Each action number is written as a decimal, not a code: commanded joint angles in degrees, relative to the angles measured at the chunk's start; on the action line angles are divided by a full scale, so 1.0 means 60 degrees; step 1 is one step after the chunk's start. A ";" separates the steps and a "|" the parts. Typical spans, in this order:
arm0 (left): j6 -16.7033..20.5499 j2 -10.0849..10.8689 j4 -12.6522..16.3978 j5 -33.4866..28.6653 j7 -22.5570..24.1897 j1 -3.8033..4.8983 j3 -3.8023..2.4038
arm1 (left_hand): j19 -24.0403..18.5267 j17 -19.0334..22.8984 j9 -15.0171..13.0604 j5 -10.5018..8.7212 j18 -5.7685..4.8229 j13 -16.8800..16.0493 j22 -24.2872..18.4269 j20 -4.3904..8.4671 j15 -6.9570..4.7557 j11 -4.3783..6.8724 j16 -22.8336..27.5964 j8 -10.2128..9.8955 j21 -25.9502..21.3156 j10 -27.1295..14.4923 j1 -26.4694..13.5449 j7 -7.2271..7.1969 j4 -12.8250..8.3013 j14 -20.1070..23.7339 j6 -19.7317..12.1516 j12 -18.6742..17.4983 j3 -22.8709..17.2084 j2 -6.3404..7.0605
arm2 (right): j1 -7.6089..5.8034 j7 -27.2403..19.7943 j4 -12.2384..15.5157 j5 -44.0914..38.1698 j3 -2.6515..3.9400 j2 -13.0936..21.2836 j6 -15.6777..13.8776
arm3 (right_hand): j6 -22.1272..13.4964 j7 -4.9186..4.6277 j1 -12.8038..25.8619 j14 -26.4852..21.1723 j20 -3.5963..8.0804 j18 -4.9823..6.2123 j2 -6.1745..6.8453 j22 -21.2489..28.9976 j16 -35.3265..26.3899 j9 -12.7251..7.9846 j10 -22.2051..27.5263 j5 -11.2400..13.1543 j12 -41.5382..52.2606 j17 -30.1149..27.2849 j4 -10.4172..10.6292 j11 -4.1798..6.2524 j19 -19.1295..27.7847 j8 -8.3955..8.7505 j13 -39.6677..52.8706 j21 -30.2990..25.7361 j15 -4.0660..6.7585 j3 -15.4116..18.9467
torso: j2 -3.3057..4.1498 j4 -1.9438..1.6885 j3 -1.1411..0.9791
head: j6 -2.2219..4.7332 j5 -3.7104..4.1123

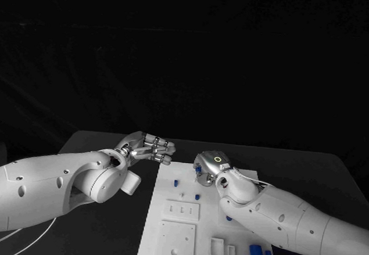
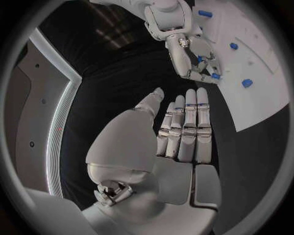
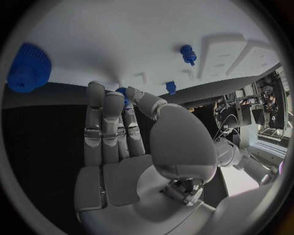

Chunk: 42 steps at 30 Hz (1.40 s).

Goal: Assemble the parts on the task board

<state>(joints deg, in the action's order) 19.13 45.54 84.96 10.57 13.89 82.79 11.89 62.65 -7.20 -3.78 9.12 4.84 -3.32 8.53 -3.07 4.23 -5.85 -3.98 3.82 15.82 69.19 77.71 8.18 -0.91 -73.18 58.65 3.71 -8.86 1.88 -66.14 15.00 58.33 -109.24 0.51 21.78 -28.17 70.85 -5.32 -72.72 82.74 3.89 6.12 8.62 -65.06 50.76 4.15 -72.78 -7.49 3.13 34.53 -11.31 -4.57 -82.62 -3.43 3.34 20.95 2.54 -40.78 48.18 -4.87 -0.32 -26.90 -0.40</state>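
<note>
The right hand (image 1: 209,164) pinched a small blue part (image 2: 214,76) over the board's (image 1: 168,231) twelve o'clock end, seemingly ready for seating; the left hand (image 1: 150,148) hovered with fingers apart.

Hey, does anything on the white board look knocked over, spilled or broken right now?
Nothing stands out. The task board lies flat, small blue parts sit on it, and the right hand hangs over its far end.

Left hand (image 1: 150,147) empty, fingers (image 2: 190,122) straight; right hand (image 1: 209,164) pinching.

Matt white task board (image 1: 172,231), glossy silver fingers (image 2: 186,129)
</note>
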 commanded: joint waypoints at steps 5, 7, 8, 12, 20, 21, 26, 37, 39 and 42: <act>-0.0129 -0.0031 -0.0003 0.0028 0.0028 0.0018 -0.0010 | 0.0007 -0.0005 0.0000 0.0063 -0.0049 -0.0012 -0.0010 -0.0054 0.0021 0.0004 0.0018 -0.0018 -0.0065 -0.0083 -0.0058 -0.0003 -0.0004 0.0056 -0.0078 -0.0042 0.0035 0.0018 | 0.0005 -0.0072 -0.0089 0.0107 -0.0009 -0.0046 0.0094 | -0.0255 -0.0054 0.0016 -0.0014 -0.0088 0.0218 -0.0022 -0.0044 0.0008 -0.0035 -0.0038 0.0064 0.0029 -0.0031 0.0065 0.0256 -0.0065 -0.0031 0.0010 -0.0111 -0.0100 -0.0015 | -0.0001 0.0003 -0.0001 | 0.0004 -0.0022; -0.0134 -0.0032 -0.0006 0.0028 0.0023 0.0018 -0.0009 | 0.0007 -0.0005 0.0000 0.0063 -0.0049 -0.0012 -0.0010 -0.0054 0.0021 0.0004 0.0018 -0.0018 -0.0065 -0.0083 -0.0058 -0.0003 -0.0004 0.0056 -0.0078 -0.0042 0.0035 0.0018 | 0.0001 -0.0077 -0.0114 0.0161 -0.0009 -0.0050 0.0118 | -0.0353 -0.0084 0.0016 -0.0012 -0.0119 0.0233 0.0003 -0.0057 0.0010 -0.0042 0.0081 0.0068 0.0028 -0.0041 0.0081 0.0218 -0.0074 -0.0030 0.0007 -0.0140 -0.0132 -0.0055 | 0.0003 0.0005 0.0000 | 0.0004 -0.0023; -0.0137 -0.0033 -0.0009 0.0028 0.0022 0.0018 -0.0009 | 0.0007 -0.0005 0.0000 0.0063 -0.0049 -0.0012 -0.0010 -0.0054 0.0021 0.0004 0.0018 -0.0018 -0.0065 -0.0083 -0.0058 -0.0003 -0.0004 0.0056 -0.0078 -0.0042 0.0035 0.0018 | -0.0001 -0.0080 -0.0126 0.0182 -0.0009 -0.0052 0.0129 | -0.0390 -0.0095 0.0018 -0.0012 -0.0129 0.0240 0.0011 -0.0063 0.0011 -0.0045 0.0128 0.0064 0.0027 -0.0045 0.0088 0.0203 -0.0079 -0.0027 0.0006 -0.0151 -0.0143 -0.0072 | 0.0003 0.0009 -0.0001 | 0.0005 -0.0023; -0.0144 -0.0043 -0.0021 0.0028 0.0018 0.0018 -0.0009 | 0.0007 -0.0005 0.0000 0.0063 -0.0049 -0.0012 -0.0010 -0.0054 0.0021 0.0004 0.0018 -0.0018 -0.0065 -0.0083 -0.0058 -0.0003 -0.0004 0.0056 -0.0078 -0.0042 0.0035 0.0018 | -0.0007 -0.0108 -0.0153 0.0252 -0.0009 -0.0056 0.0167 | -0.0488 -0.0123 0.0021 -0.0019 -0.0161 0.0262 0.0043 -0.0076 0.0005 -0.0049 0.0249 0.0061 0.0028 -0.0062 0.0106 0.0166 -0.0083 -0.0031 0.0005 -0.0191 -0.0175 -0.0112 | 0.0003 0.0019 0.0003 | 0.0010 -0.0028; -0.0159 -0.0060 -0.0041 0.0028 0.0009 0.0018 -0.0008 | 0.0008 -0.0002 0.0000 0.0055 -0.0047 -0.0012 -0.0034 -0.0060 0.0027 -0.0003 0.0018 -0.0017 -0.0069 -0.0098 -0.0082 0.0002 -0.0007 0.0065 -0.0086 -0.0041 0.0045 0.0012 | -0.0017 -0.0248 -0.0177 0.0466 -0.0009 -0.0052 0.0195 | -0.0864 -0.0217 0.0079 -0.0031 -0.0252 0.0333 0.0170 -0.0071 -0.0066 -0.0082 0.0756 0.0050 0.0026 -0.0129 0.0166 0.0020 -0.0099 -0.0020 -0.0005 -0.0321 -0.0270 -0.0189 | 0.0008 0.0005 -0.0009 | -0.0006 -0.0038; -0.0158 -0.0059 -0.0043 0.0028 0.0008 0.0018 -0.0008 | 0.0008 -0.0002 0.0000 0.0055 -0.0047 -0.0012 -0.0034 -0.0060 0.0027 -0.0003 0.0018 -0.0017 -0.0069 -0.0098 -0.0082 0.0002 -0.0007 0.0065 -0.0086 -0.0041 0.0045 0.0012 | -0.0019 -0.0267 -0.0179 0.0496 -0.0009 -0.0051 0.0197 | -0.0916 -0.0221 0.0084 -0.0032 -0.0266 0.0346 0.0190 -0.0062 -0.0082 -0.0083 0.0832 0.0042 0.0025 -0.0141 0.0177 0.0001 -0.0101 -0.0020 -0.0007 -0.0345 -0.0283 -0.0189 | 0.0007 0.0008 -0.0009 | -0.0005 -0.0040; -0.0127 -0.0064 -0.0056 0.0029 -0.0010 0.0018 -0.0008 | 0.0008 -0.0002 0.0000 0.0055 -0.0047 -0.0012 -0.0034 -0.0060 0.0027 -0.0003 0.0018 -0.0017 -0.0069 -0.0098 -0.0082 0.0002 -0.0007 0.0065 -0.0086 -0.0041 0.0045 0.0012 | -0.0029 -0.0333 -0.0169 0.0612 -0.0009 -0.0046 0.0193 | -0.1098 -0.0248 0.0090 -0.0023 -0.0323 0.0403 0.0269 0.0004 -0.0155 -0.0087 0.1071 -0.0007 0.0022 -0.0201 0.0239 -0.0061 -0.0151 -0.0022 -0.0011 -0.0486 -0.0324 -0.0105 | 0.0002 0.0019 -0.0005 | -0.0006 -0.0049; -0.0112 -0.0060 -0.0067 0.0030 -0.0026 0.0018 -0.0008 | 0.0015 -0.0001 0.0000 0.0057 -0.0045 -0.0012 -0.0048 -0.0062 0.0027 -0.0010 0.0018 -0.0017 -0.0070 -0.0119 -0.0079 0.0007 -0.0016 0.0065 -0.0100 -0.0042 0.0050 0.0008 | -0.0037 -0.0397 -0.0086 0.0839 -0.0009 0.0018 0.0036 | -0.1397 -0.0354 0.0007 -0.0017 -0.0369 0.0480 0.0415 0.0061 -0.0255 -0.0096 0.1461 -0.0077 0.0023 -0.0277 0.0187 -0.0166 -0.0224 -0.0019 -0.0014 -0.0674 -0.0370 0.0063 | 0.0007 0.0011 -0.0001 | -0.0017 -0.0055; -0.0114 -0.0059 -0.0067 0.0030 -0.0026 0.0018 -0.0008 | 0.0015 -0.0001 0.0000 0.0057 -0.0045 -0.0012 -0.0048 -0.0062 0.0027 -0.0010 0.0018 -0.0017 -0.0070 -0.0119 -0.0079 0.0007 -0.0016 0.0065 -0.0100 -0.0042 0.0050 0.0008 | -0.0037 -0.0400 -0.0069 0.0858 -0.0009 0.0029 0.0019 | -0.1398 -0.0357 0.0007 -0.0015 -0.0370 0.0482 0.0413 0.0064 -0.0255 -0.0096 0.1460 -0.0083 0.0023 -0.0278 0.0190 -0.0165 -0.0229 -0.0020 -0.0014 -0.0684 -0.0368 0.0070 | 0.0007 0.0014 -0.0003 | -0.0017 -0.0058; -0.0117 -0.0055 -0.0066 0.0030 -0.0028 0.0018 -0.0008 | 0.0016 -0.0002 0.0000 0.0057 -0.0042 -0.0012 -0.0054 -0.0062 0.0029 -0.0016 0.0017 -0.0017 -0.0068 -0.0140 -0.0076 0.0010 -0.0025 0.0063 -0.0109 -0.0042 0.0056 0.0008 | -0.0037 -0.0401 -0.0021 0.0882 -0.0008 0.0071 -0.0030 | -0.1404 -0.0360 0.0019 -0.0011 -0.0374 0.0486 0.0423 0.0068 -0.0255 -0.0097 0.1461 -0.0095 0.0022 -0.0281 0.0201 -0.0165 -0.0244 -0.0019 -0.0014 -0.0710 -0.0370 0.0092 | 0.0006 0.0021 -0.0004 | -0.0019 -0.0054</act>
<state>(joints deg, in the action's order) 19.05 45.29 84.48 10.59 13.56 82.79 11.90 62.65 -7.20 -3.78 9.12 4.84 -3.31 8.30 -3.07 4.22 -5.84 -3.98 3.82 15.61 68.78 77.71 8.39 -0.91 -73.18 58.44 3.71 -8.86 1.88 -66.34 13.20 58.02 -104.45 0.47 22.12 -27.90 62.90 -7.36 -72.63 82.55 1.91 8.39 10.64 -64.71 49.42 3.64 -64.39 -7.83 3.46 32.93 -10.09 -5.43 -83.73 -3.44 3.34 16.93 0.78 -40.54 48.21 -4.78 -0.34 -27.00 -0.74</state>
